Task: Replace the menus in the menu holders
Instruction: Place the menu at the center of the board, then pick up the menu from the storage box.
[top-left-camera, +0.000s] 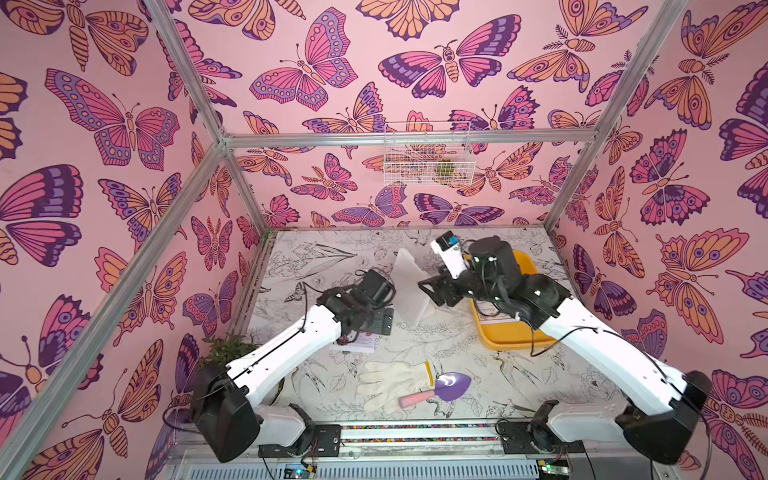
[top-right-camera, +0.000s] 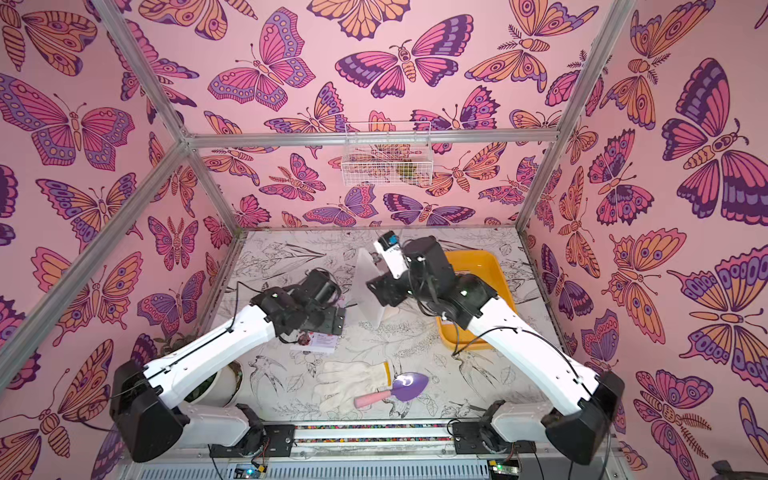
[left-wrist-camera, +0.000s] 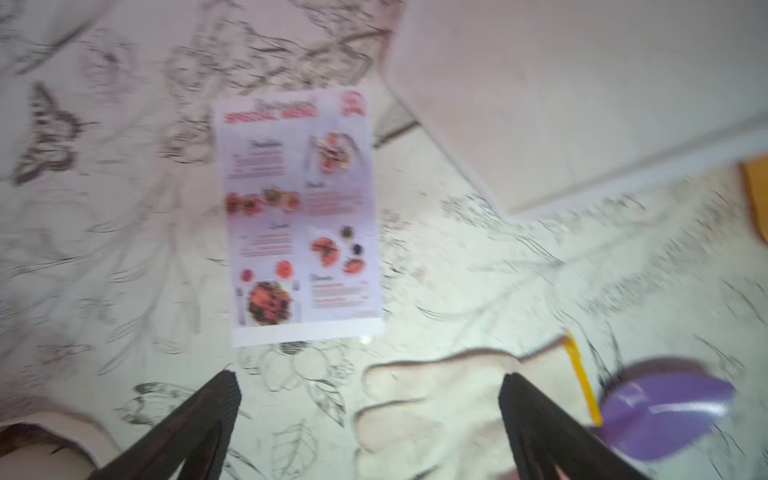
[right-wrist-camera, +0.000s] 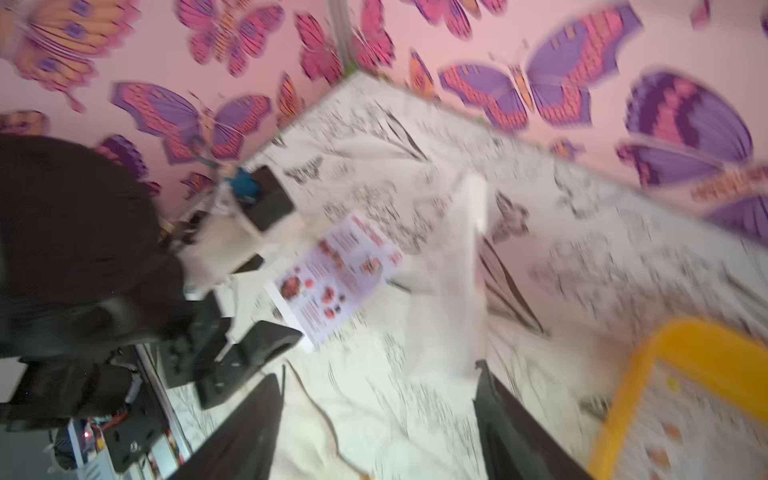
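The pale "Special Menu" sheet (left-wrist-camera: 299, 216) lies flat on the table, partly under my left gripper (top-left-camera: 376, 326) in both top views. That gripper (left-wrist-camera: 370, 395) hovers above it, open and empty. The white-framed menu holder (top-left-camera: 409, 286) stands upright at mid-table between the two arms. My right gripper (top-left-camera: 428, 291) sits just to the holder's right side, and in the right wrist view this gripper (right-wrist-camera: 378, 395) is open with nothing held between its fingers. The holder (right-wrist-camera: 453, 291) stands just beyond its tips. A second menu sheet (right-wrist-camera: 698, 415) lies in the yellow tray.
The yellow tray (top-left-camera: 507, 336) sits at the right, under the right arm. A white glove (top-left-camera: 390, 382) and a purple trowel (top-left-camera: 451, 384) with a pink handle lie near the front. A potted plant (top-left-camera: 224, 353) stands at the front left. A wire basket (top-left-camera: 428, 160) hangs on the back wall.
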